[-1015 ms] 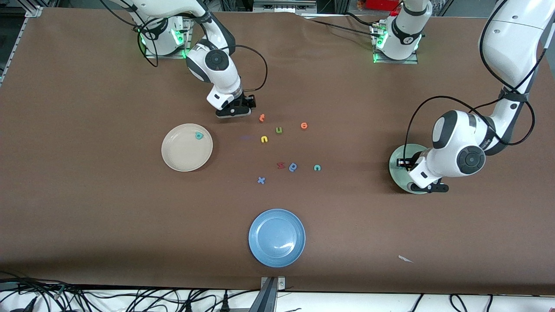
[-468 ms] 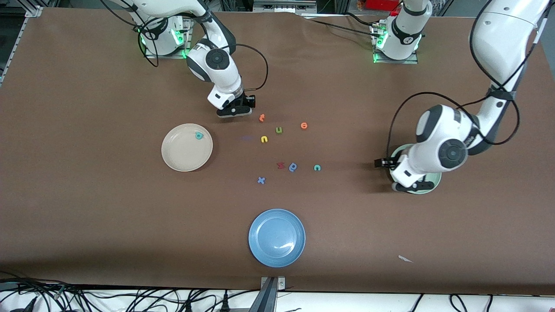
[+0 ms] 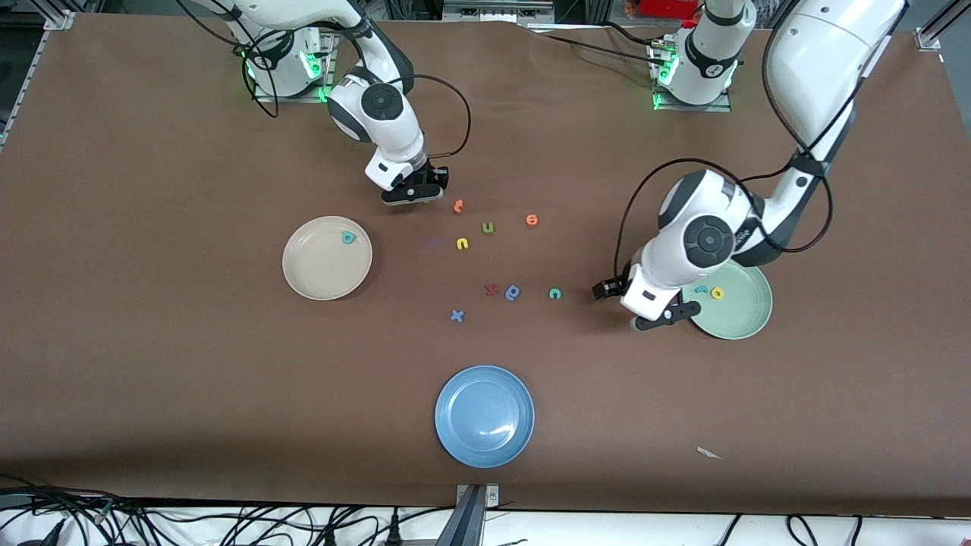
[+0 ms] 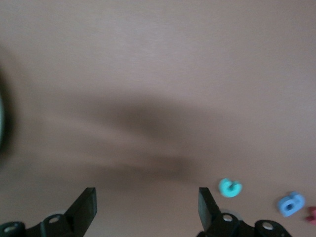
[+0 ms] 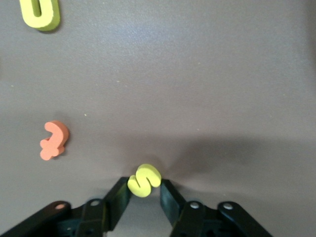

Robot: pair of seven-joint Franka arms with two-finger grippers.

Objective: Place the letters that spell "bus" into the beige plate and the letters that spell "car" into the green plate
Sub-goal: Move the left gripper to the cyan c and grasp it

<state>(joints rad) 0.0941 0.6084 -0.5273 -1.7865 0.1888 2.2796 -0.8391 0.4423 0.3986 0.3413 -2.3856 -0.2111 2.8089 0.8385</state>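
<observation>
Snugly, curvy foam "s" (image 5: 144, 180) in right gripper (image 5: 144, 193)

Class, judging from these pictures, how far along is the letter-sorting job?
Done: teal "b" in the beige plate; "r" and "a" in the green plate. In hand: right claw closing on yellow "s". Left: yellow "u", and teal "c" near the open left claw.

Matt brown table (image 3: 152, 364); glossy blue plate (image 3: 463, 440); foam-like yellow "s" (image 5: 144, 180).

b (image 3: 348, 237) in beige plate (image 3: 307, 274) | r (image 3: 702, 290), a (image 3: 717, 293) in green plate (image 3: 747, 318) | s (image 5: 144, 179) – between fingers (image 5: 118, 197)
</observation>
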